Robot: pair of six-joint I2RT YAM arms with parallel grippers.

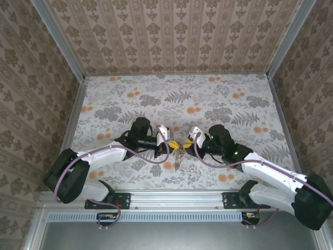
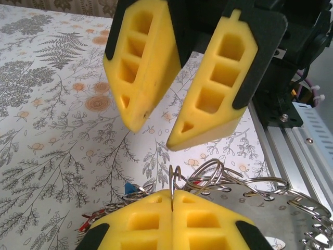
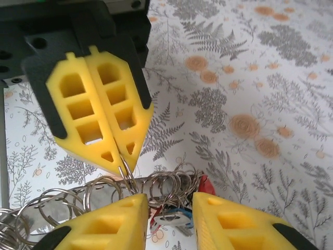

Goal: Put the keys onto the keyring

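Note:
The keyring (image 2: 270,208) is a grey metal band with numbered holes, and many small wire rings hang from it. My left gripper (image 2: 172,191) is shut on one thin wire ring (image 2: 177,174) that stands up between its yellow pads. Opposite it, my right gripper (image 3: 169,200) is open, its fingers either side of the bunch of rings. A blue-headed key (image 3: 174,217) lies in that gap and a red-headed key (image 3: 207,185) sits just behind it. In the top view both grippers (image 1: 169,141) (image 1: 186,141) meet tip to tip, with the bundle (image 1: 178,156) hanging below them.
The floral table (image 1: 208,99) stretches away behind the grippers. An aluminium rail (image 1: 177,198) runs along the near edge. Patterned walls (image 1: 171,31) close in the back and both sides.

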